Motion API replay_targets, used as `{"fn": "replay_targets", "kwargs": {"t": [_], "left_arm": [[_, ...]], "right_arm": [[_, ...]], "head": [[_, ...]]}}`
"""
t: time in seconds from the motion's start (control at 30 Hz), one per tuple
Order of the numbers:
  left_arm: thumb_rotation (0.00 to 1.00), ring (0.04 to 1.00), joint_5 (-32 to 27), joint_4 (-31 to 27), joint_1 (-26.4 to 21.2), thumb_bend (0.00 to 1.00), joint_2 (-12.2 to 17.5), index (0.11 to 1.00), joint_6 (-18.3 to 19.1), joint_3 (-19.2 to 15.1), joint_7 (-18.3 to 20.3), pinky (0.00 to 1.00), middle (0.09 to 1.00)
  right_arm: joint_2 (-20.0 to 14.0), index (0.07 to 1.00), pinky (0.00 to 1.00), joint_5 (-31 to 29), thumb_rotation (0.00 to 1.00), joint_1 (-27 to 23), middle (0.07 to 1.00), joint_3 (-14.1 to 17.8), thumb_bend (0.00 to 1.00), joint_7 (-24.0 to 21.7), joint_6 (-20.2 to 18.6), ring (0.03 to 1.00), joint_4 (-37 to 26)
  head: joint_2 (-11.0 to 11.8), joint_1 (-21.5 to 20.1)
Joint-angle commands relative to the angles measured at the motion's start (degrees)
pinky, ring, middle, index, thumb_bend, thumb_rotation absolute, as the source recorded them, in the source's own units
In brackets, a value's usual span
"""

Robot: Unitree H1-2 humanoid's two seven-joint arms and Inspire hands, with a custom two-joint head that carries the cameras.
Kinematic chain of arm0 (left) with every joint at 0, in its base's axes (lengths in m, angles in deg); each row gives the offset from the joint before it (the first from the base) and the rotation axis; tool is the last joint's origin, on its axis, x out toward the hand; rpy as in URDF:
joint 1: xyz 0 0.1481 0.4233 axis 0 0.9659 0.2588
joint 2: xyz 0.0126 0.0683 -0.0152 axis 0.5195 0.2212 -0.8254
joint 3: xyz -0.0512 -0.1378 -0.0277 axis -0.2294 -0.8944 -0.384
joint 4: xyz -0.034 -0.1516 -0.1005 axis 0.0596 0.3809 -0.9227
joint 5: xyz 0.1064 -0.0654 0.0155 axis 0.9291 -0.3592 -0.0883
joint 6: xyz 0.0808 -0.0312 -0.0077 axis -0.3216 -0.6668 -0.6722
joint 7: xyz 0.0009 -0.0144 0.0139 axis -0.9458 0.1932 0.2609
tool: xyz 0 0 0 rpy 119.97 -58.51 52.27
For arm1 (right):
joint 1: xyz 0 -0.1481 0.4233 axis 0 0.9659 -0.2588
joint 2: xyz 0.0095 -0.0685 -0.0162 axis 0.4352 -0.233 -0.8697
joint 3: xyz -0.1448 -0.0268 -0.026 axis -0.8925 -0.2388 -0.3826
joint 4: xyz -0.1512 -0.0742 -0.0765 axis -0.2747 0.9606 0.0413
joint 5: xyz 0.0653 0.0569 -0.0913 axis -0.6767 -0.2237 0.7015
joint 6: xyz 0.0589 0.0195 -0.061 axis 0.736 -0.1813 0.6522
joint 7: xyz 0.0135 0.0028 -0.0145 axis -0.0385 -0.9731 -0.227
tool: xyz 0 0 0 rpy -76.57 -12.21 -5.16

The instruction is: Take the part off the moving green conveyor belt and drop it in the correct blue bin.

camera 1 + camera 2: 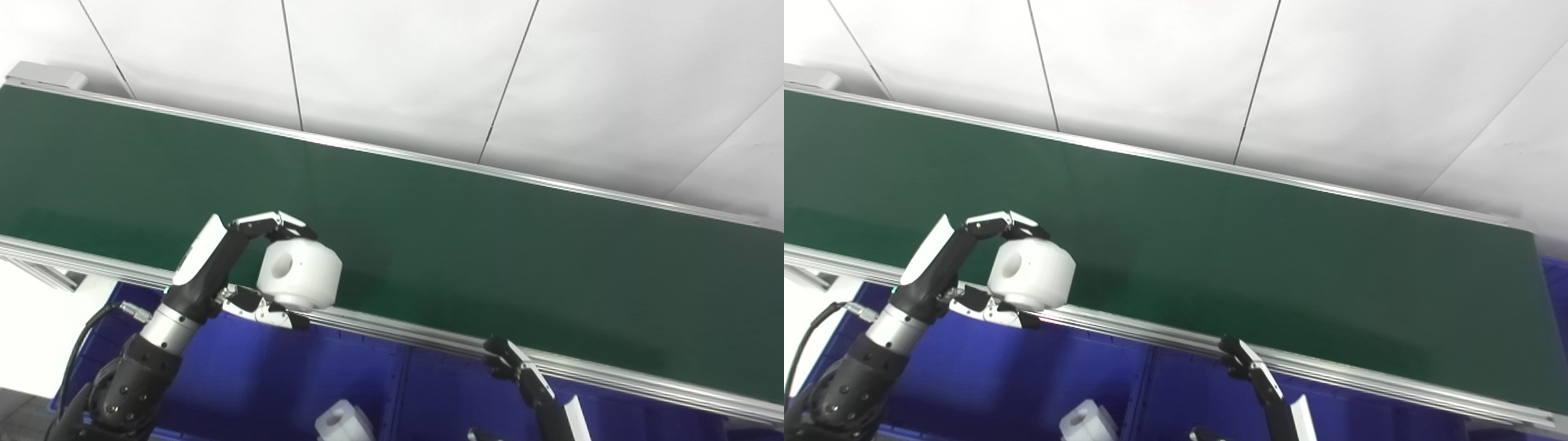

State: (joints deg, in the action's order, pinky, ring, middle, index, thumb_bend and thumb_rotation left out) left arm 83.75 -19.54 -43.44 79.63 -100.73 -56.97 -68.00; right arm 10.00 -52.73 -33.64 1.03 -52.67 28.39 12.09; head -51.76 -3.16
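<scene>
One white part [299,272] sits pinched in the left robot hand [257,269], fingers [275,222] over its top and thumb under its base, right at the near rail of the belt [429,245] and above the blue bin [245,373] that lies just below that rail. The part is a chunky rounded block with a round hole in the side facing the camera; it looks like solid plastic, stiff and probably light for its bulk, with a smooth, likely slippery skin. The broad top and bottom faces seem the safest places to hold it, as the robot hand does now, since the curved sides would let it roll out. A second white part [343,422] lies in the bin, below the belt's rail. The right robot hand [520,373] holds nothing and reaches up to the same rail further along; only part of it shows, so I cannot tell whether it is spread or closed.
</scene>
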Motion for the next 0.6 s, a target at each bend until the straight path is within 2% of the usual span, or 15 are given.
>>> {"fn": "replay_targets", "kwargs": {"t": [0.0,0.1,0.3,0.57], "left_arm": [[0.00,0.454,-1.2,-2.4,2.5,0.50,-0.4,0.498,-1.2,0.7,0.7,0.48,0.502],[0.00,0.451,-0.7,-3.1,4.7,0.50,-0.9,0.499,-1.3,1.2,1.3,0.48,0.503],[0.00,0.455,2.6,-3.6,8.8,0.50,-2.3,0.495,-1.3,2.6,2.1,0.49,0.502],[0.00,0.457,6.7,-0.1,9.3,0.50,-3.0,0.492,-2.3,5.1,1.3,0.50,0.506]], "right_arm": [[0.6,0.868,0.78,0.1,0.63,0.9,0.845,0.9,0.71,-0.7,2.0,0.793,-2.3],[1.0,0.865,0.77,0.0,0.64,1.1,0.841,1.6,0.71,-1.6,1.7,0.789,-3.0],[1.5,0.859,0.77,-0.2,0.66,1.4,0.829,3.2,0.74,-3.5,0.6,0.795,-4.4],[2.3,0.851,0.76,-0.9,0.63,1.3,0.828,4.9,0.71,-5.3,0.8,0.785,-4.2]], "head": [[-0.3,0.0],[-1.4,-0.2],[-2.0,0.2],[-1.4,0.7]]}}
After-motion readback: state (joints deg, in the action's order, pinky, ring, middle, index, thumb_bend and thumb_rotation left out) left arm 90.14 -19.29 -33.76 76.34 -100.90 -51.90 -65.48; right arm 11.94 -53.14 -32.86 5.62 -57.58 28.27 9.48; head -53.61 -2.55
